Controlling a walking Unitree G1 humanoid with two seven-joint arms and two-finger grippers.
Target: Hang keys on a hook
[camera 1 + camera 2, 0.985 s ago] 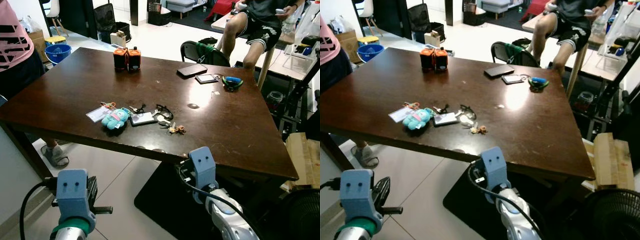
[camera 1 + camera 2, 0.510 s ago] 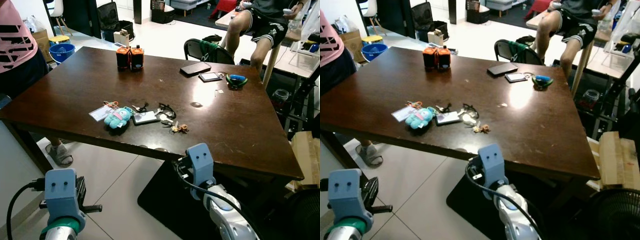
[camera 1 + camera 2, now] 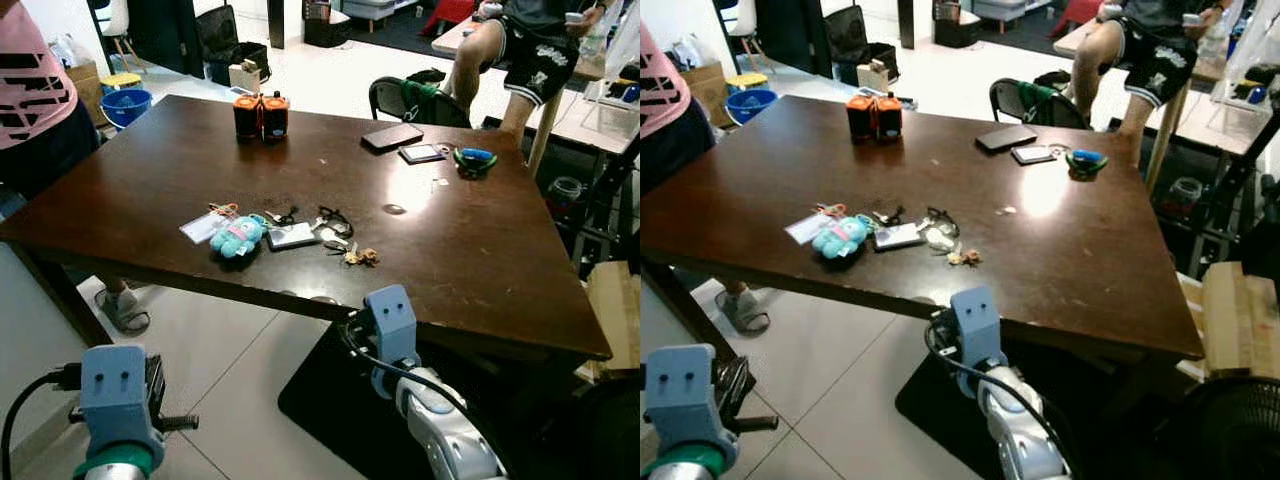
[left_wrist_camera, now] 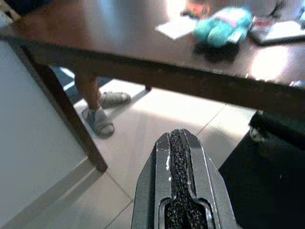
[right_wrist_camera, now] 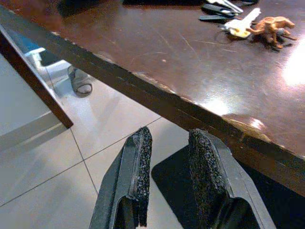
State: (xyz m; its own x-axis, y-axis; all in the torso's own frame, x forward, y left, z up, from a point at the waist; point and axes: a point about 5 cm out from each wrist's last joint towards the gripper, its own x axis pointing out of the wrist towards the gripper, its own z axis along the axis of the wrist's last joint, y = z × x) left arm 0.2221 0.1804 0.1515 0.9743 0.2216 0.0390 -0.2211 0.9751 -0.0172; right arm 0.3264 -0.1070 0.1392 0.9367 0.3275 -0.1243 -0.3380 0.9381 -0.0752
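Ahead of my right gripper [image 5: 167,143], slightly parted, I counted one key bunch [image 5: 232,26]; left gripper [image 4: 177,143] pressed closed.

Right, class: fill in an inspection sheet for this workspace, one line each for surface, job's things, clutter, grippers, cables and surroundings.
Surface: dark wooden table, glossy and scratched.
Job's things: keys with a small brown charm near the front edge; no hook seen.
Clutter: teal plush toy, cards, orange canisters, phone.
Grippers: left gripper shut, above table height; right gripper open, in front of the table edge.
Cables: black cable on the right arm.
Surroundings: tiled floor, blue bucket, two people nearby.
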